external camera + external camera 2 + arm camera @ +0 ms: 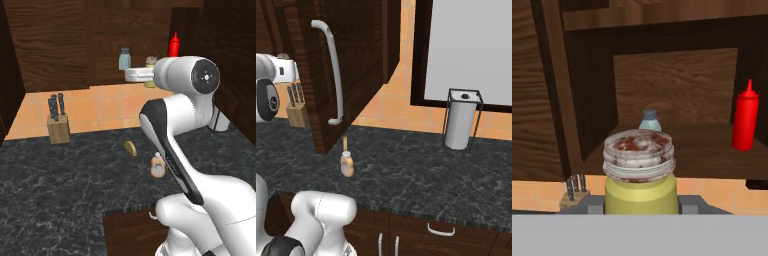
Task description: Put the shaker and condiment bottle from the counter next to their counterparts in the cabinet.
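Closest to the hand camera stands the shaker (639, 172), yellow-green with a silvery, stained cap, and the gripper (640, 204) is closed on its body from both sides, so it is carried upright, I think to keep it from tipping when it is set down. It is held in the air in front of the open cabinet (587, 90), about level with the wooden shelf (702, 145) but not yet over it. On this shelf wait the two counterparts: one pale blue-grey shaker (650, 120), directly behind the held one, and one red squeeze bottle (745, 120) well apart, to the right in the hand view. The arm seems to aim at the blue-grey shaker, because the pair must stand side by side. One condiment bottle (347, 163) remains on the counter (421, 170), below the open door, not yet moved. I count also one knife block (58, 122), one paper towel holder (461, 120) and one small tan object (130, 147) which I cannot identify
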